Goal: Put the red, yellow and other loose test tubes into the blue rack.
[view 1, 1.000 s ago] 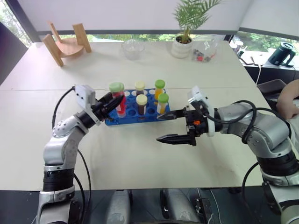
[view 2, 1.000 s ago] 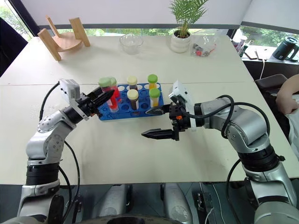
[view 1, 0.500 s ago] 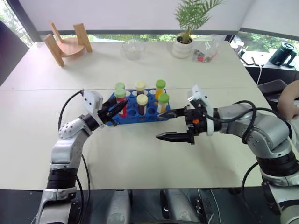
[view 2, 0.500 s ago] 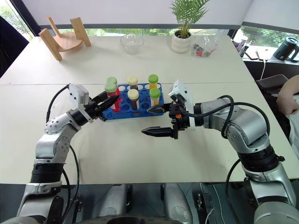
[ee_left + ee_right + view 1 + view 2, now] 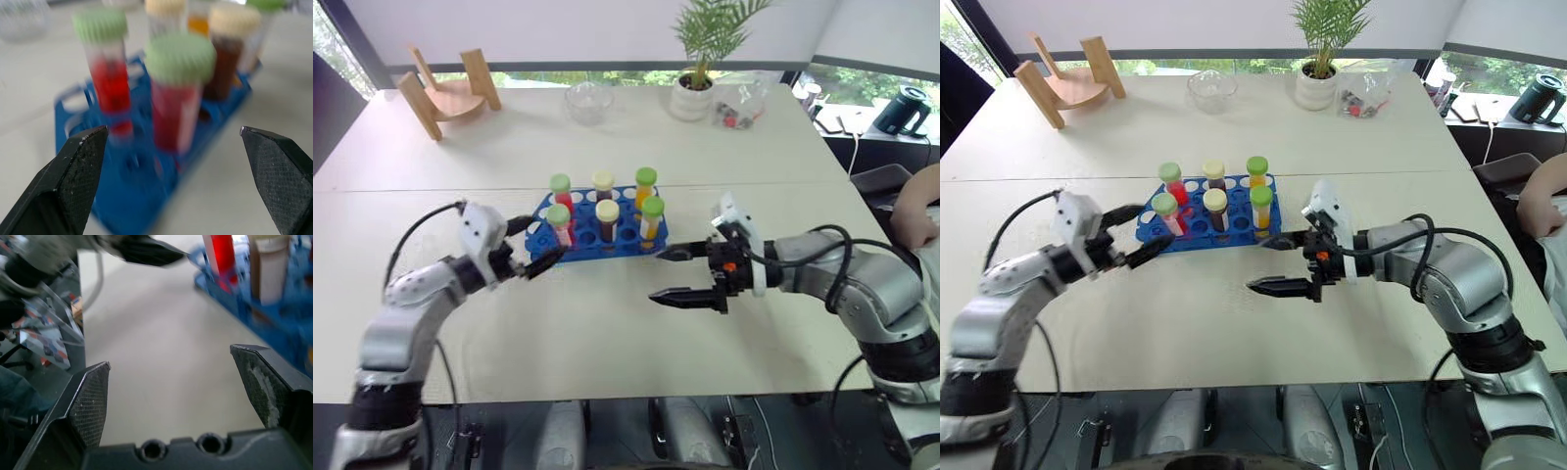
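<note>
Beside the blue rack point(image 5: 597, 235), the left gripper point(image 5: 536, 245) and right gripper point(image 5: 683, 275) are both gaping empty; its capped tubes point(image 5: 604, 210), likely light, slick and breakable, are best pinched under the caps.

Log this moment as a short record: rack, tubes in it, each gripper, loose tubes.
rack: blue rack on the white table, between the two arms
tubes in rack: six upright; four green caps, two cream caps
nearest tube: red tube with green cap, standing at the rack's left front
left gripper: open, empty, beside the rack's left end
right gripper: open, empty, right of the rack
loose tubes: none seen on the table
</note>
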Available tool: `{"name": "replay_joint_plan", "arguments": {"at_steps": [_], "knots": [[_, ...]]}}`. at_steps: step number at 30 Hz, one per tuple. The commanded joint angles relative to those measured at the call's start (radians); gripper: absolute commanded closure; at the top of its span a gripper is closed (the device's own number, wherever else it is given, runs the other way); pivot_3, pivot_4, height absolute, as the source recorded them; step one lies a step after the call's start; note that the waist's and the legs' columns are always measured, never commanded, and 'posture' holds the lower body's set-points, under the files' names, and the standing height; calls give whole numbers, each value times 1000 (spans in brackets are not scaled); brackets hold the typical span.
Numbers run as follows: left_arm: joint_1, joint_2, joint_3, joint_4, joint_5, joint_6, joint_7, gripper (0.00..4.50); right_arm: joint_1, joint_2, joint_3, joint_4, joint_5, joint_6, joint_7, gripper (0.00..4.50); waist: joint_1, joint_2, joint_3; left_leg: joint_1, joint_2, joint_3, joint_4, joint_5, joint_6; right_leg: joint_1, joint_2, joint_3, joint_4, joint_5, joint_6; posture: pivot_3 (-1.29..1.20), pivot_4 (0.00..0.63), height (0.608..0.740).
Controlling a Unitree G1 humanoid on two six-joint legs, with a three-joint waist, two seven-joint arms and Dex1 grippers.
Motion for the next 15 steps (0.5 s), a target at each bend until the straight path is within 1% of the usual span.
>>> {"name": "replay_joint_plan", "arguments": {"at_steps": [1, 3, 6, 11, 15], "knots": [[135, 107, 83, -67, -27, 46, -97, 81, 56, -41, -34, 15, -48, -48, 15, 150, 2, 2, 1, 0, 0, 0, 0, 0, 0, 0, -1, 0, 0, 0, 0, 0, 150, 740], [229, 150, 111, -49, -9, 26, -140, 81, 95, -44, -25, 47, -91, -75, 4, 150, 2, 2, 1, 0, 0, 0, 0, 0, 0, 0, 0, 0, -1, -2, -4, 0, 150, 740], [281, 165, 117, -33, 2, 10, -154, 81, 102, -15, -34, 73, -104, -89, -6, 150, 3, 2, 1, 0, 0, 1, 0, 0, 0, 1, -1, 0, -4, -4, -7, 0, 150, 740], [295, 166, 126, -29, -9, 30, -158, 81, 109, -1, -29, 83, -125, -98, 3, 150, 4, 2, 1, 0, 0, 2, 1, 0, 0, 2, -1, 0, -6, -3, -7, 0, 150, 740], [264, 157, 109, 4, -4, 30, -152, 81, 111, 15, -11, 90, -143, -103, 4, 150, 4, 2, 1, 0, 1, 2, -1, 0, 1, 1, 0, 0, -8, -3, -6, 0, 150, 740]]}}
